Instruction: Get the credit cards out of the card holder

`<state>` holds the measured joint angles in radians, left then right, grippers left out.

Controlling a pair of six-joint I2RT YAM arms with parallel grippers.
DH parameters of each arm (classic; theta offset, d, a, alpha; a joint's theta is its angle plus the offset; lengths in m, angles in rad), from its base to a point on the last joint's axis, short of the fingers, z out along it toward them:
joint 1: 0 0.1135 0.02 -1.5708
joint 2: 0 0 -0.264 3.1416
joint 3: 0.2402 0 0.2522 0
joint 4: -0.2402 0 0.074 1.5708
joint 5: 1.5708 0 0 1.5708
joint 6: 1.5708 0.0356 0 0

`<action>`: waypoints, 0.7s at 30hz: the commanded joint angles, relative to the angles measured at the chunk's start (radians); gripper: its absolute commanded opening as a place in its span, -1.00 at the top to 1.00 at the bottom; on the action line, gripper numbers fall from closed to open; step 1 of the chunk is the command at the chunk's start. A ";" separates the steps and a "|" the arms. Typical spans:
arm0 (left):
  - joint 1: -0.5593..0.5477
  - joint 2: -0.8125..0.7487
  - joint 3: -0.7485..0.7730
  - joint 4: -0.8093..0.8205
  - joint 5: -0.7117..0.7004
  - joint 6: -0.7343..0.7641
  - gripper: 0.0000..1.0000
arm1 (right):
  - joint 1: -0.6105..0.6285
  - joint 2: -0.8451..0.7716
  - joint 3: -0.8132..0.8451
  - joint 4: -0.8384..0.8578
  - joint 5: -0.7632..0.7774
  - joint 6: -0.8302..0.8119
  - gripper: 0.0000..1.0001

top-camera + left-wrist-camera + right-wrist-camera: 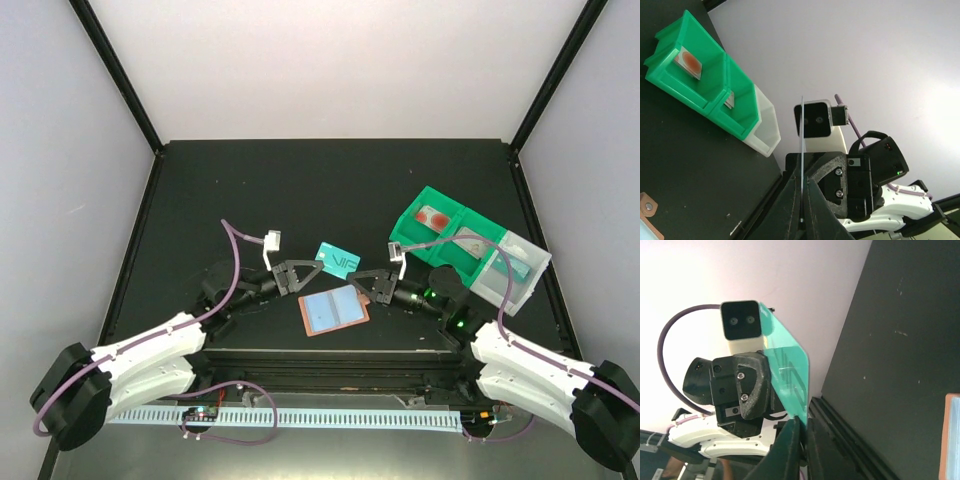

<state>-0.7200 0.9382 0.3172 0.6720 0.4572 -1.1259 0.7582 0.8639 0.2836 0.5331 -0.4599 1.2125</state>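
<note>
The card holder lies open on the black table, light blue lining up, terracotta rim showing. Just behind it a teal credit card is held above the table between both grippers. My left gripper is shut on its left edge; in the left wrist view the card shows edge-on as a thin line rising from between the fingers. My right gripper is shut on the card's right corner, and the teal face stands up from its jaws.
Two joined green bins and a clear bin stand at the right. A card with a red-orange spot lies in the farther green bin, and another small item in the nearer one. Black frame posts rise at the back corners.
</note>
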 commanded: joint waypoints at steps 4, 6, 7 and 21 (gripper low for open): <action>-0.013 0.020 0.009 0.063 -0.024 -0.008 0.82 | 0.008 -0.023 0.009 0.056 0.031 -0.009 0.98; -0.013 0.020 0.010 0.046 -0.027 -0.004 0.55 | 0.007 -0.040 0.011 0.034 0.039 -0.020 0.98; -0.014 0.017 0.010 0.028 -0.029 0.000 0.42 | 0.008 -0.051 0.015 0.010 0.041 -0.028 0.98; -0.011 -0.127 0.011 -0.400 -0.130 0.172 -0.79 | 0.007 -0.357 0.224 -0.782 0.441 -0.280 0.98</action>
<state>-0.7288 0.8501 0.3115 0.4244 0.3679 -1.0382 0.7624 0.5556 0.4381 0.0204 -0.1989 1.0206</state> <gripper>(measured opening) 0.862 0.010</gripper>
